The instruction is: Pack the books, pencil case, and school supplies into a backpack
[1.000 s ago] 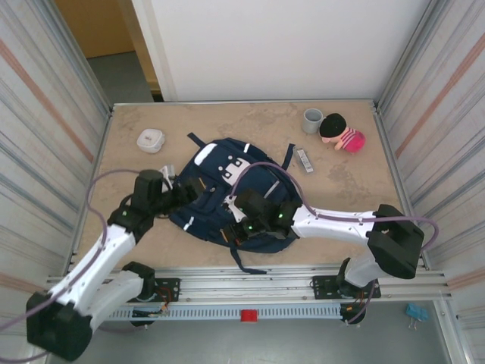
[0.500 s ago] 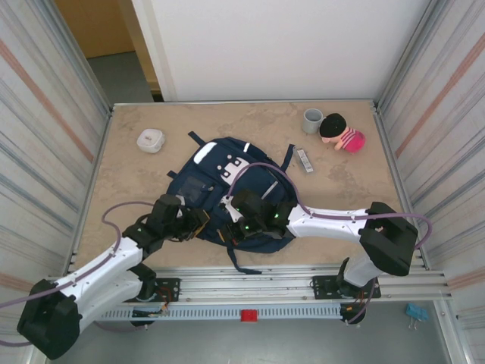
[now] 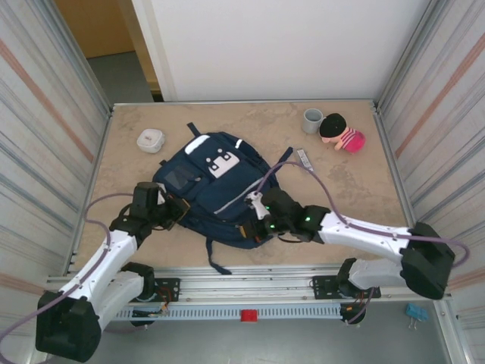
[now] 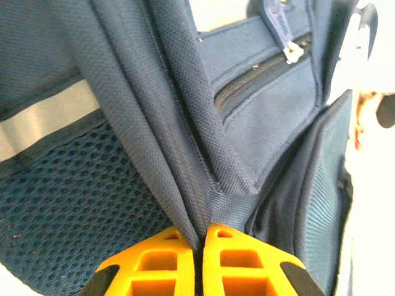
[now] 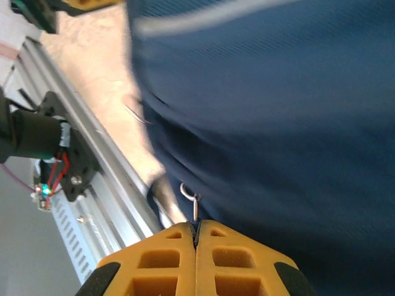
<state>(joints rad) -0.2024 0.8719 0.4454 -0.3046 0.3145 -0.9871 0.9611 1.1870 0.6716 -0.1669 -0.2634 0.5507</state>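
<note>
The navy backpack (image 3: 216, 189) lies mid-table with its white-patched front pocket up. At its left side, my left gripper (image 3: 179, 209) is shut on a fold of the backpack's fabric (image 4: 185, 185), which runs between the orange fingertips (image 4: 199, 237). At the bag's near edge, my right gripper (image 3: 255, 221) is shut on a thin metal zipper pull (image 5: 194, 209), pinched at the fingertips (image 5: 195, 225). A narrow grey-white bar (image 3: 304, 159), one of the school supplies, lies on the table right of the bag. The books and the pencil case are out of view.
A rounded white box (image 3: 150, 140) sits at the back left. A grey cup (image 3: 312, 120) and a pink-and-black plush doll (image 3: 342, 133) stand at the back right. Metal walls flank the table, and a rail (image 3: 250, 284) runs along the near edge.
My left gripper has shut on the backpack's fabric. The bag has turned and shifted toward the back left. My right gripper, still shut, has moved a little to the right.
</note>
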